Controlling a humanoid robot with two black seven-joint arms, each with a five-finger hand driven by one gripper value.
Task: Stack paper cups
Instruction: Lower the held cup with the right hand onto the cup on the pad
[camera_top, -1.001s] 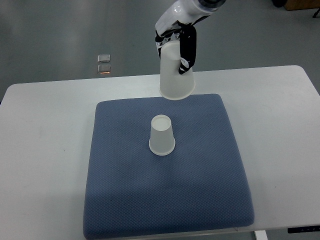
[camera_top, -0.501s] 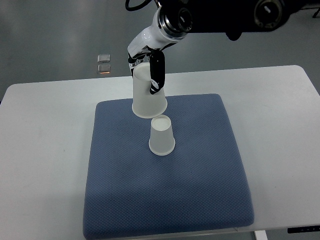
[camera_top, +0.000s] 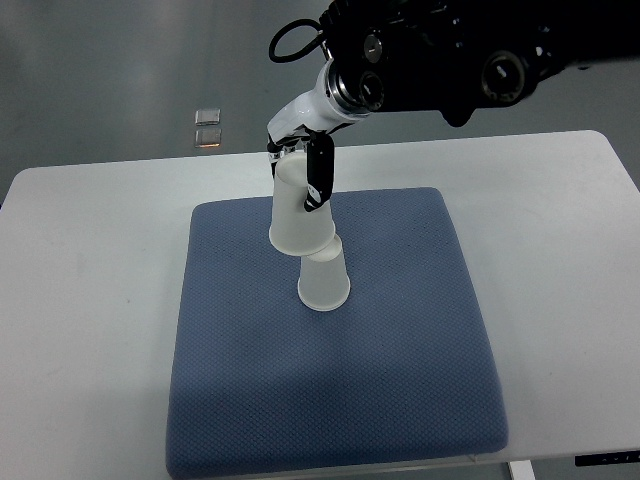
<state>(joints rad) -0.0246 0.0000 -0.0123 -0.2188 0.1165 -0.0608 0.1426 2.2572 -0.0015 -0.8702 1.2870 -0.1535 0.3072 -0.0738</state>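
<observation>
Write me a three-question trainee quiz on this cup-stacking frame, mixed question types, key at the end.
1. True or false: the right hand grips an upside-down paper cup.
2. The second cup stands on: A) the bare table, B) the blue mat, C) a tray.
3. Fill in: the held cup's rim overlaps the top of the second cup and leans, so it is not yet ____ over it.

Key: 1 true; 2 B; 3 seated.
</observation>
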